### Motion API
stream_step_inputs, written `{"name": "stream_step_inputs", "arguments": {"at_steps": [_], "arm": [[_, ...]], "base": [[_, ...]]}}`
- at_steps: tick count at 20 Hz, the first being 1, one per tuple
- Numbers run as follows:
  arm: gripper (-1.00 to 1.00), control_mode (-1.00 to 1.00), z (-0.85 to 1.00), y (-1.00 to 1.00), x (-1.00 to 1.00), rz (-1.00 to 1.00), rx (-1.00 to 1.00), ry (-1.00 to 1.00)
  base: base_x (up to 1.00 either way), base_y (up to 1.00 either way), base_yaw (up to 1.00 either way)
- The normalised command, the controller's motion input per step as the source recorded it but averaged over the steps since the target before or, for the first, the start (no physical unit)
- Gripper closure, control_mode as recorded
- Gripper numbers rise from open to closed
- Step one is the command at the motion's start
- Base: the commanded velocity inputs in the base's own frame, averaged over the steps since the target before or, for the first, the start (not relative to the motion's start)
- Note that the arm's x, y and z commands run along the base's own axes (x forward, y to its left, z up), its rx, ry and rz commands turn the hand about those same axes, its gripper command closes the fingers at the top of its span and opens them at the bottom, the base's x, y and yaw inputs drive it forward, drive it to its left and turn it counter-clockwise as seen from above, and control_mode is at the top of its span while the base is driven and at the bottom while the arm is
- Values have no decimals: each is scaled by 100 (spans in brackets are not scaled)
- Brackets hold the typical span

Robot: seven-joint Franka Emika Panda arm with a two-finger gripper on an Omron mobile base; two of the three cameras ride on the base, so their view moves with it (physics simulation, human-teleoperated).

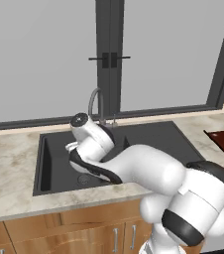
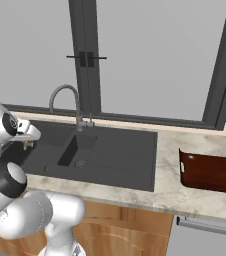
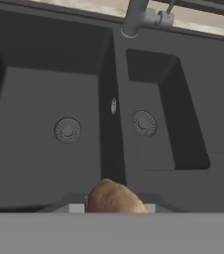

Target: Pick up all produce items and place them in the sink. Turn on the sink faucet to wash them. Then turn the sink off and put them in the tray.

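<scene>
While my hand view puts the brownish lump (image 3: 115, 197) pinched in the gripper (image 3: 115, 206) above the sink's (image 3: 44, 163) front rim, over its 2 basins, the right base view adds the faucet (image 2: 67, 102), marble counter (image 2: 185, 192) and tray (image 2: 210, 172) at its right edge.

A tall window (image 1: 49, 59) with dark grey frames and a small dark latch (image 1: 109, 59) at its middle post fills the wall, showing flat pale grey. Below the window runs a beige marbled counter (image 1: 10, 163), and under the counter stand warm wooden cabinet doors (image 1: 69, 235) with slim metal handles (image 1: 116, 239).
</scene>
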Motion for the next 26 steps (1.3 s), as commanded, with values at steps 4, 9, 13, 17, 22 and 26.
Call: {"name": "stream_step_inputs", "arguments": {"at_steps": [4,9,13,17,22,26], "arm": [[100,-100,-26,12,8,0,-3,0],[100,-100,-35,15,30,0,0,2],[100,-100,-23,15,34,0,0,9],[100,-100,-30,17,31,0,0,9],[100,-100,-36,17,23,0,0,2],[100,-100,-30,17,20,-1,0,0]], "base": [[0,0,0],[0,0,0],[0,0,0],[0,0,0],[0,0,0],[0,0,0]]}}
